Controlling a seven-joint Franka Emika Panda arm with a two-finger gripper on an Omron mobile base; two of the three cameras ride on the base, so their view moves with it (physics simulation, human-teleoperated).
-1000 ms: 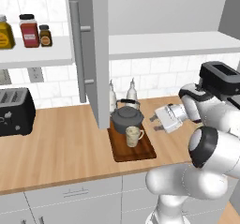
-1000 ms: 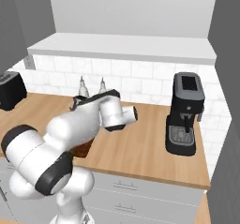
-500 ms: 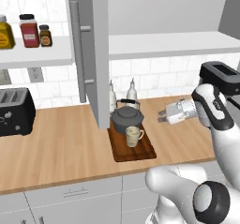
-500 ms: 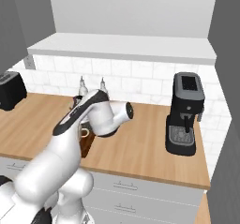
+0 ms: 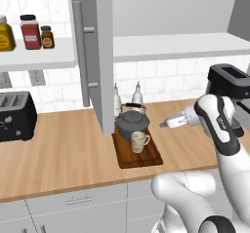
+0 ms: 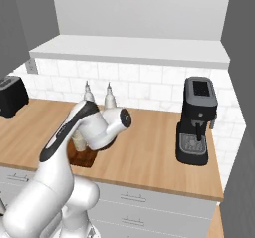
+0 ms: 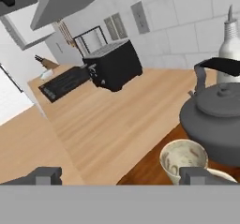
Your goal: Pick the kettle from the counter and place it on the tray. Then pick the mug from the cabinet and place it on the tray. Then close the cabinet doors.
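The kettle (image 5: 132, 125) and mug (image 5: 139, 141) stand on the tray (image 5: 146, 158), mug just in front of the kettle. The gripper (image 7: 119, 176) hovers beside the tray, apparently clear of it, jaws wide and empty. The left cabinet door (image 5: 97, 56) stands open.

The white arm bends at the elbow and reaches to the left, and its gripper (image 5: 163, 125) is empty, with both fingers spread wide.
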